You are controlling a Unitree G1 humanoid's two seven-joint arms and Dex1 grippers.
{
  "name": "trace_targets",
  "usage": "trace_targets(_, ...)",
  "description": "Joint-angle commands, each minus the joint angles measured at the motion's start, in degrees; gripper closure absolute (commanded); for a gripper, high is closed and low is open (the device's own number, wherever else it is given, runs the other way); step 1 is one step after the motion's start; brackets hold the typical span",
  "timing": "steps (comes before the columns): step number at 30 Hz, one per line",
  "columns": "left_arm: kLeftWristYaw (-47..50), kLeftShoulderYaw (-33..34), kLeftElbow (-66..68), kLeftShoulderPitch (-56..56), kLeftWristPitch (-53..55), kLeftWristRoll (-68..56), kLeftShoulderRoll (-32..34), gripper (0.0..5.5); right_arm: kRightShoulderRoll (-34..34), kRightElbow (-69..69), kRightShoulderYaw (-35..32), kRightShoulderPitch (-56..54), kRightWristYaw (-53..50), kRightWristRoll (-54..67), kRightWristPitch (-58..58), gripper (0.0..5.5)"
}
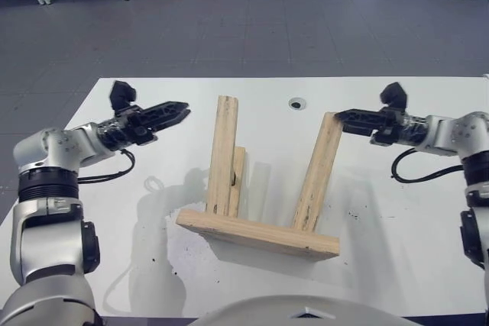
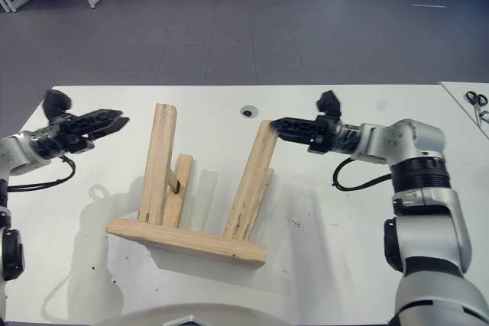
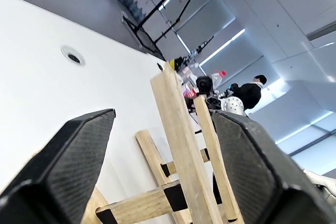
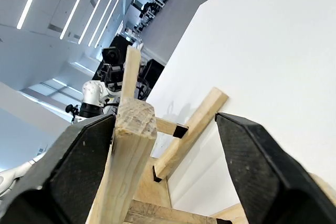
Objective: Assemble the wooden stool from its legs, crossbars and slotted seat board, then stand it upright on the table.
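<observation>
Stool (image 1: 260, 204) sits upside down on bench (image 1: 397, 265), seat board (image 1: 256, 234) down. Right gripper (image 1: 341, 118) fingers (image 4: 79, 166) are spread around a leg top (image 1: 330, 121). Left gripper (image 1: 180, 111) is spread too, apart from the stool. Best to grip both sides squarely and flip slowly.

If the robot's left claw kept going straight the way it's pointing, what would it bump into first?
Most likely the tall stool leg nearest it, near the leg's top. The left gripper is open, aimed at that leg with only air between. Depth is unclear, so it might slip past.
</observation>
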Motion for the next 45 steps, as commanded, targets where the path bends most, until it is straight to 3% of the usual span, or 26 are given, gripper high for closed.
trace_targets(1,0.2,8.0,-6.4,9.0,1.7,-2.6,2.5,2.05,-1.6,-9.6,-9.7,5.3,-3.3,3.4,3.7,2.01)
trace_targets(4,-1.9,11.5,-26.8,27.1,-1.1,-3.5,2.4,2.05,-4.2,-22.9,-17.4,16.0,-6.1,7.2,7.7,2.01)
trace_targets(7,-8.6,10.5,-42.7,45.0,-26.3,10.5,3.0,2.05,-18.3,-47.6,-9.6,41.4,0.6,-6.6,-5.2,2.01)
trace_targets(10,-14.4,8.8,-44.6,52.1,-48.1,21.0,3.8,1.71,-23.9,-58.2,-6.7,55.9,0.6,-19.1,-18.0,2.01)
trace_targets(15,-19.4,5.6,-43.1,53.7,-65.9,26.5,4.0,1.36,-22.2,-69.2,-4.7,62.6,-2.6,-26.2,-25.6,1.02)
trace_targets(21,-14.8,-0.6,-45.2,52.4,-69.3,27.3,-0.1,1.36,-17.4,-80.4,1.0,58.5,-8.2,-27.1,-25.1,1.02)
trace_targets(29,-12.5,-3.6,-40.4,47.3,-71.6,30.0,1.1,1.36,-12.1,-83.4,8.3,54.4,-14.3,-27.9,-22.9,1.02)
trace_targets(33,-8.2,-8.6,-46.6,44.0,-66.4,28.4,-2.6,1.36,-10.3,-81.5,9.5,52.6,-16.1,-28.0,-22.7,1.83)
trace_targets(42,-10.3,-11.8,-49.6,47.1,-61.2,26.5,1.2,3.02,-11.5,-73.7,8.8,44.8,-8.3,-27.2,-27.0,3.69)
trace_targets(45,-8.4,-12.1,-50.2,45.9,-60.1,25.6,-0.1,3.46,-10.2,-71.2,10.5,42.1,-6.6,-27.8,-28.5,3.94)
